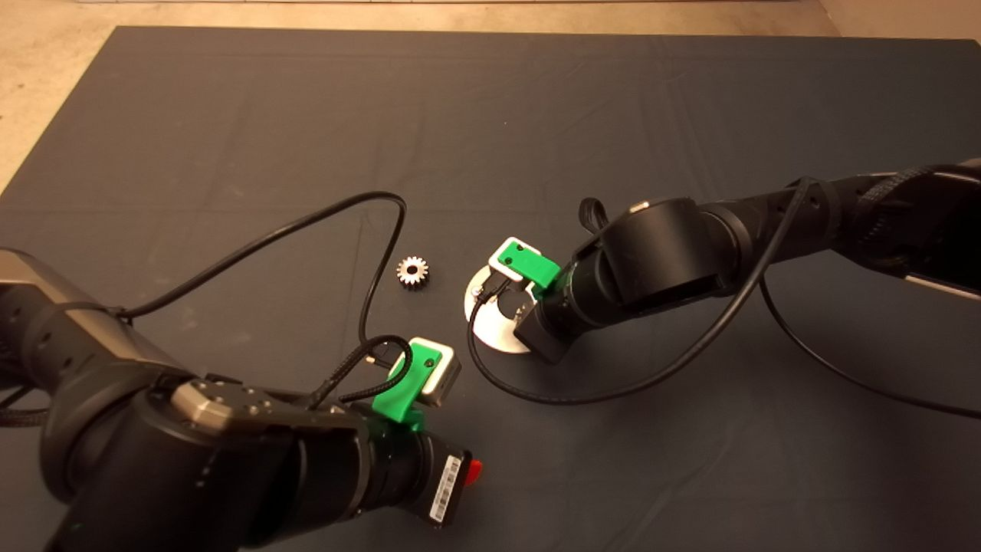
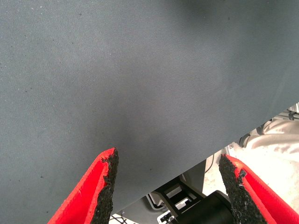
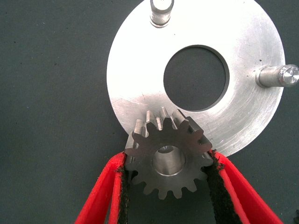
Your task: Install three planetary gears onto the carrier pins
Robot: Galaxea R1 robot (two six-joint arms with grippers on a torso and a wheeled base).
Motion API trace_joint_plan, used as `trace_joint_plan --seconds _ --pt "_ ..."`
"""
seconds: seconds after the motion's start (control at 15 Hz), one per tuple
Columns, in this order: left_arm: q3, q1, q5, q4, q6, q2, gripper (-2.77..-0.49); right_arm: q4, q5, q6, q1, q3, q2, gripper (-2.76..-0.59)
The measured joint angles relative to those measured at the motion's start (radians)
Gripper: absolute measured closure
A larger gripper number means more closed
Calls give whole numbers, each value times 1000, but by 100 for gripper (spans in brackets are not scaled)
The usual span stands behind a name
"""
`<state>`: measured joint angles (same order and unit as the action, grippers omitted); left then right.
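Gear (image 3: 168, 158) in right end effector (image 3: 168, 175) over disc (image 3: 135, 70) pin.

Near the middle of the mat (image 1: 230, 115): carrier disc (image 1: 490, 333), flat, a little toward the right edge. Just beside it on the left, apart from it: a loose planetary gear (image 1: 412, 271), flat on the mat. Over the disc, reaching in from the right edge: right gripper (image 3: 167, 186), a second gear (image 3: 167, 156) between its fingers, atop one carrier pin at the disc's rim. Two more pins (image 3: 161, 11) upright elsewhere around the rim. Toward the front edge, left of the disc: left gripper (image 2: 168, 186), fingers spread above bare mat.
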<state>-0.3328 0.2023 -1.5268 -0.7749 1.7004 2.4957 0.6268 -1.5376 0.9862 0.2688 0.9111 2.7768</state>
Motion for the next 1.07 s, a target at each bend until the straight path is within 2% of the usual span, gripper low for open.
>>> trace_joint_plan --seconds 0.47,1.07 --pt "0 0 0 -8 0 -3 -149 -23 1 -29 0 2 8 -97" --pt "0 0 0 -9 0 -6 -149 -27 1 -59 -6 3 8 -97"
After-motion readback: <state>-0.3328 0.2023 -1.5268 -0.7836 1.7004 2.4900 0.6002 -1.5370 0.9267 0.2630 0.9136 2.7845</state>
